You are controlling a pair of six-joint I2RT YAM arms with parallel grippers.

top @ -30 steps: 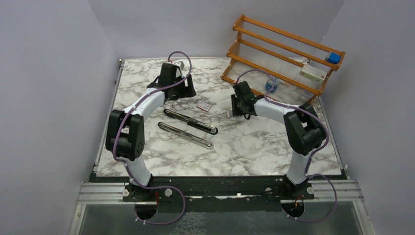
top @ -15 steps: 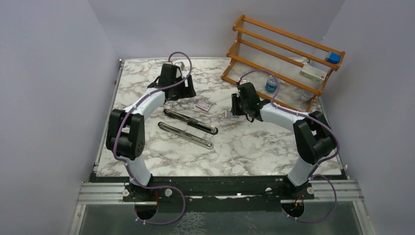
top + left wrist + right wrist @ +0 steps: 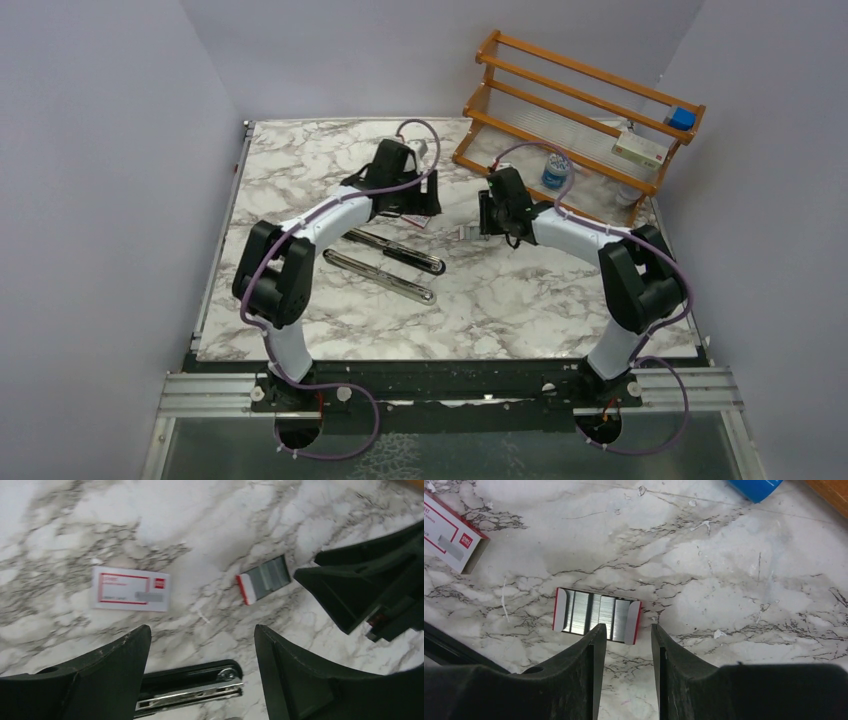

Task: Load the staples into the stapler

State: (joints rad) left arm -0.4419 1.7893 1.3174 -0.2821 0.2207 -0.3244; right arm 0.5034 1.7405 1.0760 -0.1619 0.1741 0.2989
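Where left hand hovers, stapler partly cut off.

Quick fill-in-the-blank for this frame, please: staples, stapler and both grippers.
1. The right gripper hovers open near the staple tray, which lies ___ its sleeve.
2. The stapler lies hinged ___ on the table.
3. The left gripper, jaws wide, holds ___.
Missing words: outside; open; nothing.

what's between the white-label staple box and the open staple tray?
Only bare marble between box and tray, per left wrist view.
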